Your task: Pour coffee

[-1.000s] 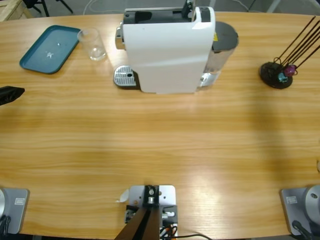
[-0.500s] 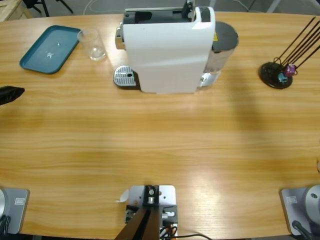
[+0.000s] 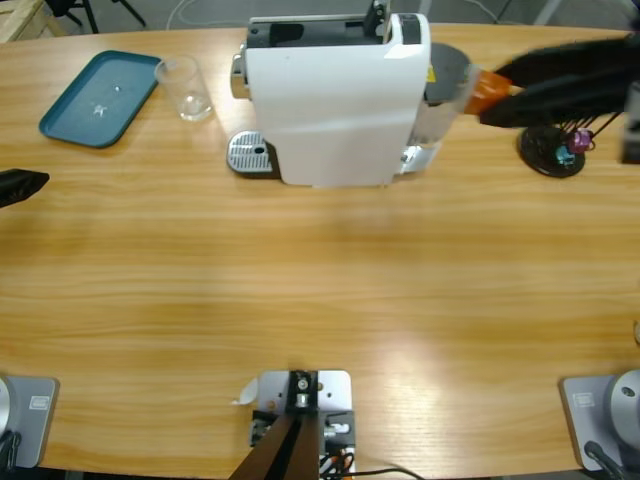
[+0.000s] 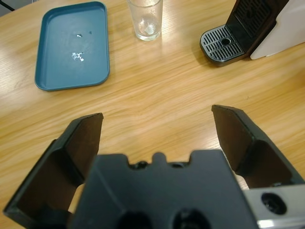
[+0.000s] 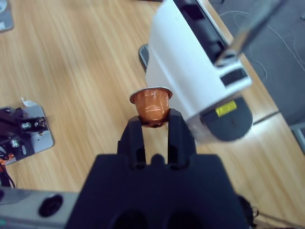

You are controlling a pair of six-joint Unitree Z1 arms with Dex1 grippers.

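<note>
Long wooden table (image 3: 320,290), light grain, w/ grey floor and cables past its far edge in my right wrist view. Count: 1 coffee machine (image 3: 335,95), white, w/ 1 metal drip tray (image 3: 250,153) at its left foot; 1 clear glass (image 3: 184,88); 1 blue tray (image 3: 98,98); 1 black stand (image 3: 552,148) w/ thin dark rods and a couple small pods on its base; 1 orange capsule (image 5: 151,105).

My right gripper (image 5: 155,125) comes in from the right edge in the high view, jaws narrow, clamped on the capsule's lower body, foil rim facing away from me. Capsule (image 3: 486,90) sits in the air just right of the machine's grey rear tank, above the table.

My left gripper (image 4: 157,129) is spread wide, nothing in it, well above bare wood at the table's left edge; only its black tip (image 3: 22,185) shows from above.

Glass stands upright betw. tray and machine, just beside the tray's right side, apart from the drip tray. No coffee is in the glass; it looks about dry w/ a few droplets. Tray has a few white specks on it.
</note>
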